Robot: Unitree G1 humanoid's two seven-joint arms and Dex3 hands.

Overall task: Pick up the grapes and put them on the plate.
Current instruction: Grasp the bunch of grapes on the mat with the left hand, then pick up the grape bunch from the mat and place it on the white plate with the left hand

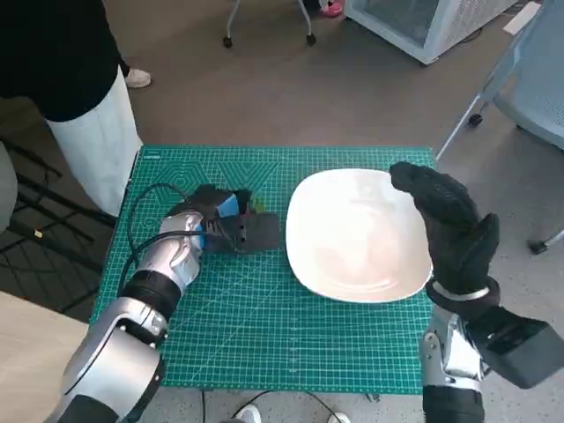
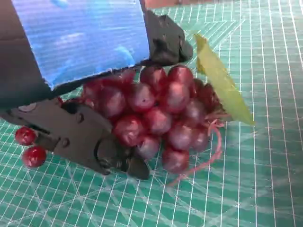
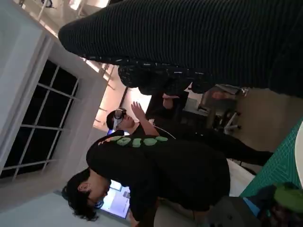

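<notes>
Green gridded cutting mat [image 1: 264,326] covered the small table, with grey floor around it and a person in a black top and pale trousers [image 1: 88,132] standing at the far left corner. On the mat lay a white plate [image 1: 357,233], and just left of it, not touching it as far as the head view showed, sat the bunch of red grapes [image 2: 156,118], almost hidden under the left hand [image 1: 220,225].

That left hand lay over the bunch, its blue-taped back above the berries and its black fingers [image 2: 90,142] curled against the near side; it seemed to be closing on the cluster, though I could not tell whether the grip was firm yet. The right hand [image 1: 449,220] hovered over the plate's right edge, fingers apart, holding nothing.

The bunch lay on its side. Its long axis ran roughly away from the hand, the stem end with a pale green leaf [image 2: 220,80] and a pink tendril [image 2: 208,151] pointing outward, seemingly toward the plate.

Two berries [image 2: 29,144] sat apart beside the fingers; whether they hung loose or had come off could not be told. A shallow grip could likely let the soft cluster roll out or sag during the lift, and berries might stay behind. The bunch might also catch the plate rim if carried low.
</notes>
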